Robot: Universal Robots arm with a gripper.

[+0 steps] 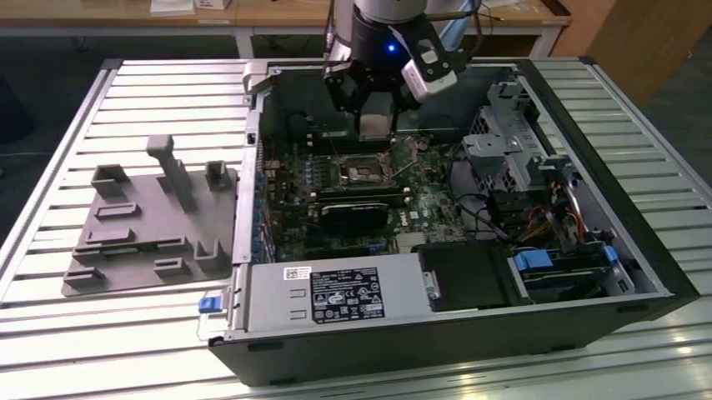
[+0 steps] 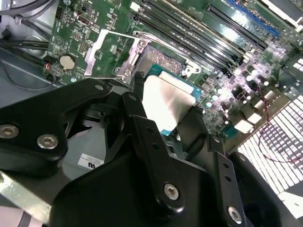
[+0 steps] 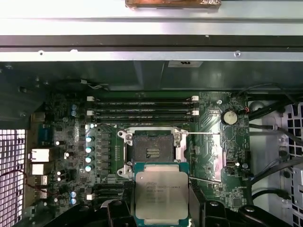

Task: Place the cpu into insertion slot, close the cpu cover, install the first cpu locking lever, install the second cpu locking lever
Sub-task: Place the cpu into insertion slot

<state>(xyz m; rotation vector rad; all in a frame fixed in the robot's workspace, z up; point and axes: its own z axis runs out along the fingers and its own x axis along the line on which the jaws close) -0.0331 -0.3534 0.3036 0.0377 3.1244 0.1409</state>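
As the black 2-fingered gripper (image 2: 166, 109) hangs inside the open black computer case (image 1: 445, 350), you have the small flat square cpu (image 3: 161, 194) with its dull silver-grey metal top clamped between the fingers (image 2: 134, 109) by 2 opposite edges. The chip sits near the small black-rimmed square insertion slot (image 3: 150, 151), not yet in it. The thin silver-grey metal cpu cover (image 2: 110, 51) frame lies flipped open beside that socket.

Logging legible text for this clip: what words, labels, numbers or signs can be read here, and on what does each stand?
Nothing can be quoted with confidence.
cpu top: several printed lines, too small.
power supply label: dense print and symbols, too small.
white sticker on the case wall: blurred.
motherboard markings: too small.
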